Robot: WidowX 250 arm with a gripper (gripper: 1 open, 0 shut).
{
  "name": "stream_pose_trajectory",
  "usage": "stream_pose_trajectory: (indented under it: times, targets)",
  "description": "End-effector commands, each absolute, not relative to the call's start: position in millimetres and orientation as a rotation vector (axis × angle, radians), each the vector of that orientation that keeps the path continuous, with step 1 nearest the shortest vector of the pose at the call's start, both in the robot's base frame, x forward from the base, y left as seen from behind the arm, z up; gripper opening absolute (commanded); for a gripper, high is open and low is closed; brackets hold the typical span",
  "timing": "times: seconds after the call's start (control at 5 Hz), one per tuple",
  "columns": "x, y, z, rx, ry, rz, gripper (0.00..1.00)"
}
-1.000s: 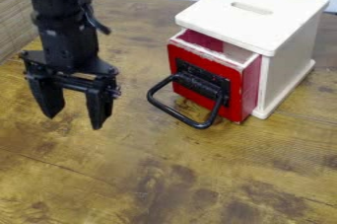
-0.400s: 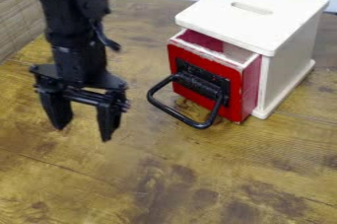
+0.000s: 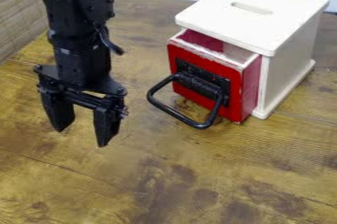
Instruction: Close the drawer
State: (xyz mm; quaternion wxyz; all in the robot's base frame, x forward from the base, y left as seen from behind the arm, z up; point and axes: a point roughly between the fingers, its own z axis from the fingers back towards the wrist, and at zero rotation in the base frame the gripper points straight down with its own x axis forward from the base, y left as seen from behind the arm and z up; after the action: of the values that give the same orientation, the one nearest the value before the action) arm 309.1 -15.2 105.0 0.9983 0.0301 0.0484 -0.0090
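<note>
While box and drawer match earlier frames, black hand [image 3: 82, 119] at left has shifted slightly right since first frame, fingers apart, nothing between them, above wooden desk [image 3: 145, 184]. Right of it, black loop handle [image 3: 187, 102] juts toward hand, not touching. Red drawer [image 3: 214, 75] sits partly open in cream-white box [image 3: 263, 36], slot [image 3: 251, 8] on top.

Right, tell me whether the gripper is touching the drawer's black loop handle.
Apart. The camera view shows bare wooden tabletop between the gripper and the black loop handle.
</note>
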Motion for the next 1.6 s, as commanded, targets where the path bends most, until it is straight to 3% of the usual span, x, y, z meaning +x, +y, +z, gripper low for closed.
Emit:
stream_pose_trajectory:
  times: [0.0, 0.8, 1.2, 1.4]
  targets:
    - [322, -15, 115.4, 0.057, 0.048, -0.052, 1.00]
    - [384, -26, 70.3, 0.101, 0.017, -0.206, 1.00]
    - [410, -29, 71.5, 0.069, 0.005, -0.109, 1.00]
    - [408, -25, 76.1, 0.058, -0.001, -0.146, 1.00]
